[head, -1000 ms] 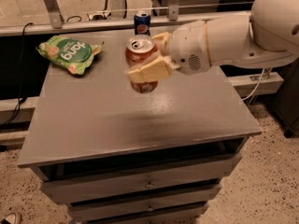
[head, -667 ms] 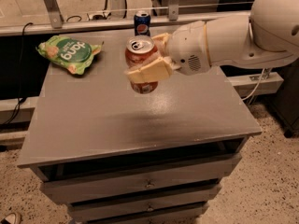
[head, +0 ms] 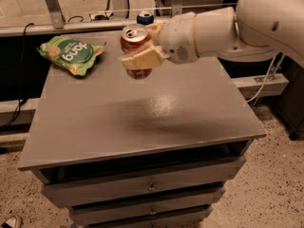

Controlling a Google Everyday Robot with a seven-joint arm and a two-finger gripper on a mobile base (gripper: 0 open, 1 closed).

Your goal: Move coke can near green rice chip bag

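Coke can (head: 134, 42): held upright in the gripper (head: 142, 51), clear of the grey cabinet top (head: 142, 122). Hung over the back half of that top, to the right of the green chip bag (head: 71, 55) and in front of a blue can (head: 145, 17) at the far edge. Gripped with jaws clenched tight, with one pale finger (head: 141, 60) across the front of the can and the other tucked behind near the rim. Reached in from the right on a thick white arm (head: 213, 30).

Judged roughly halfway through. Already picked up, already raised off the surface, already brought to the bag's side of the top. Not yet near enough to count as done, with a strip of bare grey surface between can and bag. Left to do, by this reading: more travel to the left, then a gentle descent onto the top just beside the bag without pressing on its crinkled edge, then a release and a clean retreat. Found the bag lying flat at the back left corner, touched by nothing.

Compared with a second ago: shifted only slightly leftward, toward the bag. Kept at about the same height, in the same upright pose and the same firm grip. Saw no change in the bag or the blue can. Read as a carry, well under way, rather than a pause or a placement.
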